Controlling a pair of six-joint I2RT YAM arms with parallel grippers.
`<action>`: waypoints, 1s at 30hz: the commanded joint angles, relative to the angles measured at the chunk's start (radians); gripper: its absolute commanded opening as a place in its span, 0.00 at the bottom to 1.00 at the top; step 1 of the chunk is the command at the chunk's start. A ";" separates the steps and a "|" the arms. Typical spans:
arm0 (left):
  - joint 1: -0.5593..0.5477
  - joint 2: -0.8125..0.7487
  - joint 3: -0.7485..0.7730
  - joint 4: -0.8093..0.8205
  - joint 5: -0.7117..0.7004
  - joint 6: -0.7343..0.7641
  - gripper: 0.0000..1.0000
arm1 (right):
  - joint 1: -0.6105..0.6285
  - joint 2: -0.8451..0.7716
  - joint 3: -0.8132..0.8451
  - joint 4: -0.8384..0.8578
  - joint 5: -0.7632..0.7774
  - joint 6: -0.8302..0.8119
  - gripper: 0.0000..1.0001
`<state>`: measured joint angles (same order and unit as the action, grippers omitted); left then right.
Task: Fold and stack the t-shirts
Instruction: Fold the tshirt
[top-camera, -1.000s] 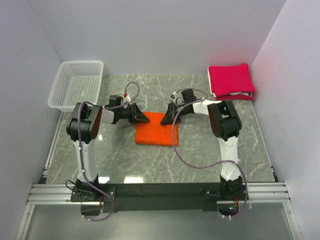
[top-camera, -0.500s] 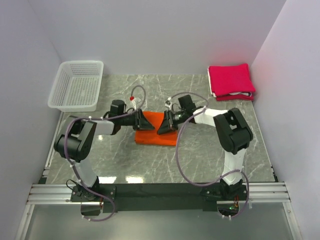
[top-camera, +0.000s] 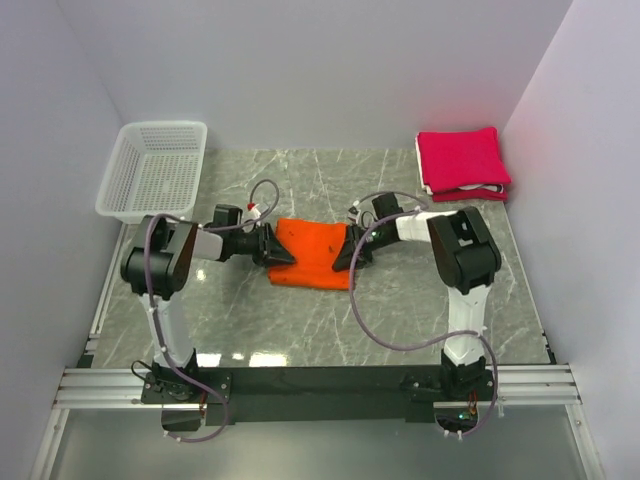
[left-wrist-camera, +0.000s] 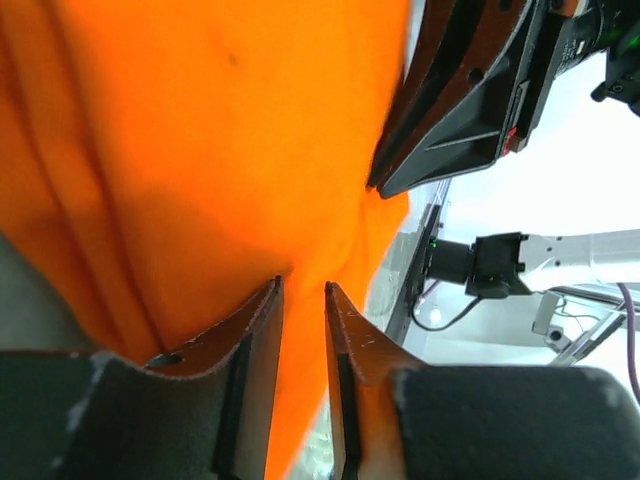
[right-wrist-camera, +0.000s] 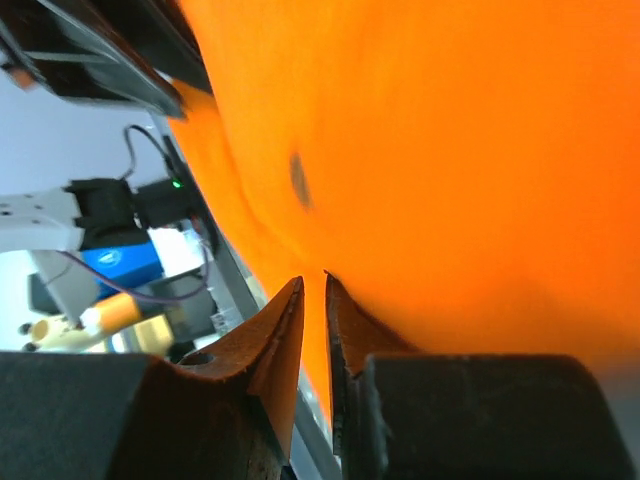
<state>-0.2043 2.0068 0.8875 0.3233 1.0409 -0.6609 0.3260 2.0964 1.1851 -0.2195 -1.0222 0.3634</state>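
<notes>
Both nearly closed — left claw and right claw press on orange t-shirt.

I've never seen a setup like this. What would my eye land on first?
The bright orange t-shirt in the middle of the grey marble table, folded into a rectangle, with the left arm and right arm each pressing on a side of it with their jaws. Next, the stack of crimson-pink t-shirts in the far right corner, and the white mesh basket far left.
</notes>
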 joint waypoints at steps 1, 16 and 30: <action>-0.006 -0.184 -0.042 -0.038 0.022 0.075 0.30 | 0.021 -0.160 -0.056 -0.077 0.037 -0.077 0.22; -0.087 -0.065 -0.147 0.002 -0.024 0.040 0.30 | 0.087 -0.016 -0.151 0.011 0.000 -0.044 0.27; 0.026 -0.242 -0.003 -0.312 -0.001 0.337 0.34 | -0.016 -0.183 -0.122 -0.187 0.073 -0.210 0.24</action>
<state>-0.1883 1.9076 0.8265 0.1211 1.0935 -0.5034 0.3412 2.0357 1.0508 -0.3008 -1.0725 0.2379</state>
